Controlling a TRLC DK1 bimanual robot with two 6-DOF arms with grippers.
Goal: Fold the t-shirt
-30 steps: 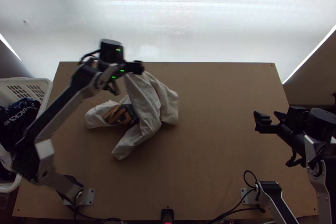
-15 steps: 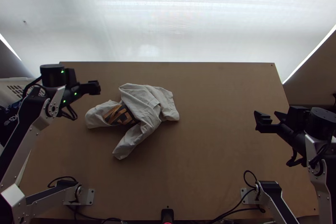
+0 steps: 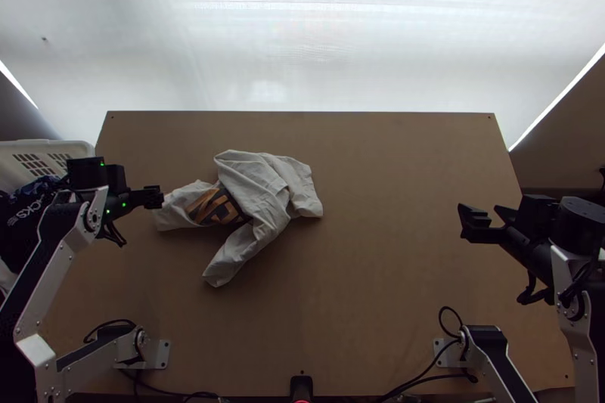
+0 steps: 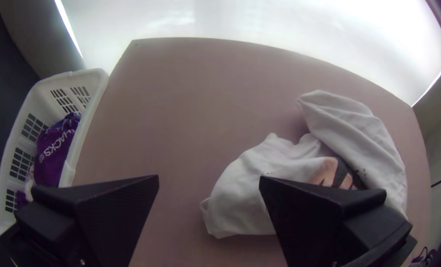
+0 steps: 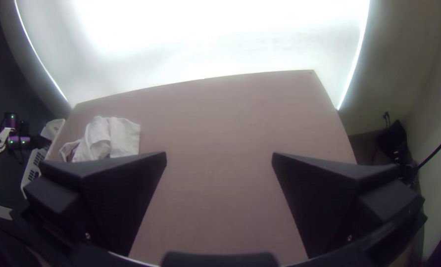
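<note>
One pale printed T-shirt, bunched, is laid on the desk. Fingers of left gripper and right gripper are spread apart.

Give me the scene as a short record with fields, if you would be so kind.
T-shirt: whitish, bunched on the table, left of the middle in the top view
Print: dark and orange, partly covered by cloth
Left gripper: fingers open, empty, by the shirt's left end
Right gripper: fingers open, empty, at the table's right side
Basket: white, at the table's left, holding dark cloth
Fold: not yet made
</note>
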